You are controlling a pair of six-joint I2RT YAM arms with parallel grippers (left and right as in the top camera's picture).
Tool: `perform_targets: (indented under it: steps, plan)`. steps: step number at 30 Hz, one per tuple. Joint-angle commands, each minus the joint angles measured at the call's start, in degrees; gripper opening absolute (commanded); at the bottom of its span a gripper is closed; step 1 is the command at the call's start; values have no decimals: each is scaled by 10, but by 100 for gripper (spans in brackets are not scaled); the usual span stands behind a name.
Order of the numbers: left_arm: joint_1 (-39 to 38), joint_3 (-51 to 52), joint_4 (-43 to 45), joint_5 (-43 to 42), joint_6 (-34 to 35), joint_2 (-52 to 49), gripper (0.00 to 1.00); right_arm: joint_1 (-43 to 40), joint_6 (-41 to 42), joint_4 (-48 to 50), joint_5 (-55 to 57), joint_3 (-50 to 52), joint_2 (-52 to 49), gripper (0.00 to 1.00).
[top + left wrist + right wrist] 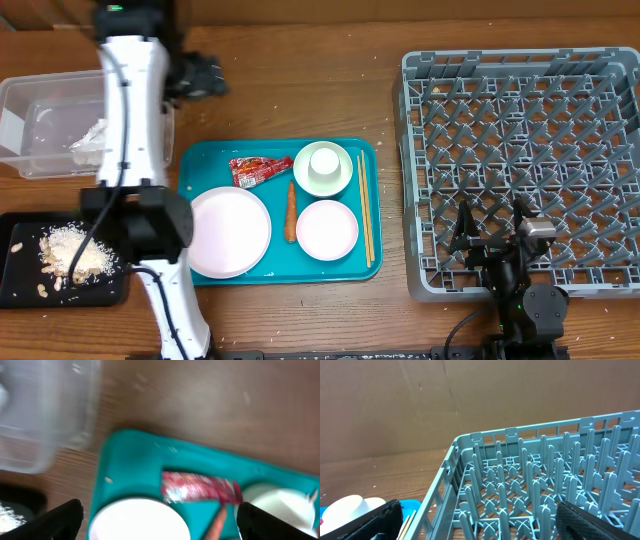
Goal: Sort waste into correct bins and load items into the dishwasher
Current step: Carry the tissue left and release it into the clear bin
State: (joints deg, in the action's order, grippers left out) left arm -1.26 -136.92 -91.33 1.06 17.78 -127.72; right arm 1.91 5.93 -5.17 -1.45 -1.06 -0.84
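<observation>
Waste lay split across the table: the napkin (92,140) sat in the clear tub (30,95), crumbs (75,250) were heaped on the black tray (20,290), while the wrapper (258,170) and carrot (291,212) lay on the teal tray (210,165) among the crockery. The plate (228,230), a bowl (327,229) and a second bowl (343,178) with the cup (323,163) in it were also there, and the rack (530,130) held nothing. The left gripper (205,76) hung above the bare wood between tub and teal tray, jaws spread wide and empty; its wrist view looked down on the wrapper. The right gripper (492,228) hung over the near half of the rack, jaws likewise spread, gripping nothing. The wrapper looked the likely next pick, and the risk was in its lie: flat foil against the tray floor, close beside the plate rim and the carrot's top, so the fingers could skid over it, nudge the carrot, or clip the plate. A pinch on one end alone might let it slip out on the way to the tub. Loose chopsticks (366,220) along the tray's right side could roll once the bowls were lifted.
</observation>
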Motion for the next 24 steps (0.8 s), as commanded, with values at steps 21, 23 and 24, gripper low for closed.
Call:
perform_targets:
  steps: [21,23,24]
  plan:
    - [-24,283,165,-60,-284,18,89,0,-4,3,3,6,7,100]
    - [-24,304,183,-60,-315,18,89,0,-4,3,3,6,7,100]
    - [-24,314,192,-61,-323,18,89,0,-4,3,3,6,7,100]
